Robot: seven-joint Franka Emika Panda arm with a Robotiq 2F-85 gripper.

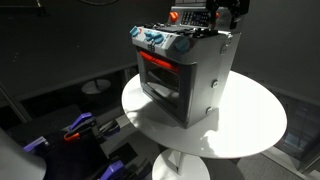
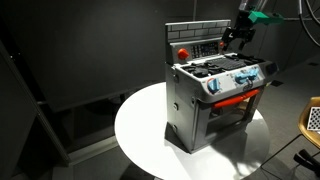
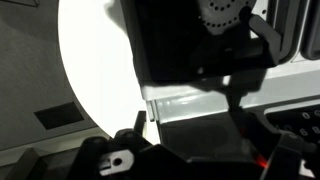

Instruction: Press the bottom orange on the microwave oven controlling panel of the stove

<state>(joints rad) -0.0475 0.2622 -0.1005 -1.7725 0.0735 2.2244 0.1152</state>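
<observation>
The stove (image 1: 185,75) is set on the white worktop (image 1: 255,125), its controlling panel (image 2: 203,48) at the raised back. The gripper (image 2: 240,36) is poised beside it, its finger spacing not discernible. Alignment with the lowest orange button is judged to be the next move.

We see a round white table (image 1: 255,125) in both exterior views, its top (image 2: 140,125) bright and smooth toward the rim. A white pedestal (image 1: 178,166) carries it from below. Behind it hangs a dark backdrop (image 1: 60,40). On the dim floor beyond the table lies a small pale disc (image 1: 97,87). Near the lower corner we make out some purple-blue gear (image 1: 80,123), too dark to name. At the frame edge in an exterior view stands a tan thing (image 2: 312,118) with a gridded face, cut off. In the wrist view we see the table's white curve (image 3: 85,60) against grey floor (image 3: 25,70), with a dark patch (image 3: 55,115) on it.
</observation>
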